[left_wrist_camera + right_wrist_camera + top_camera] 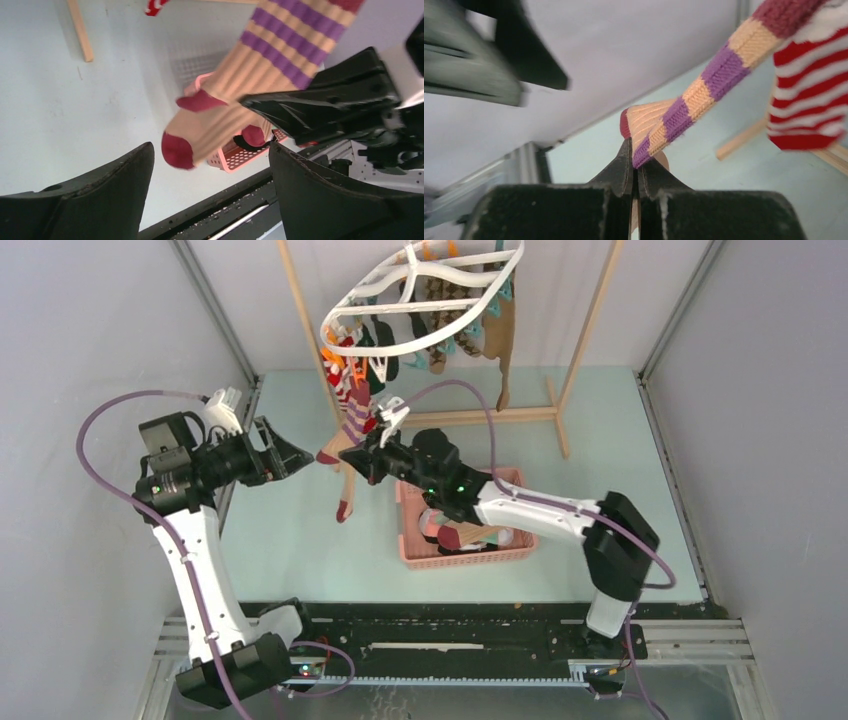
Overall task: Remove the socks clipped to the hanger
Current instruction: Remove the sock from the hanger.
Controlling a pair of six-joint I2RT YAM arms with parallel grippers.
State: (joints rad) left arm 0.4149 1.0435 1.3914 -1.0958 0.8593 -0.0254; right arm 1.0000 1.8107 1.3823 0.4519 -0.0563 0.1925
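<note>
Pale green table is seen under everything. From above, the purple-striped sock is seen hanging below the white hanger, with the pink basket nearby. In the right wrist view the right gripper is shown pinched tight on that sock. In the left wrist view the left gripper is held wide apart, and the sock's red toe is seen just past it.
</note>
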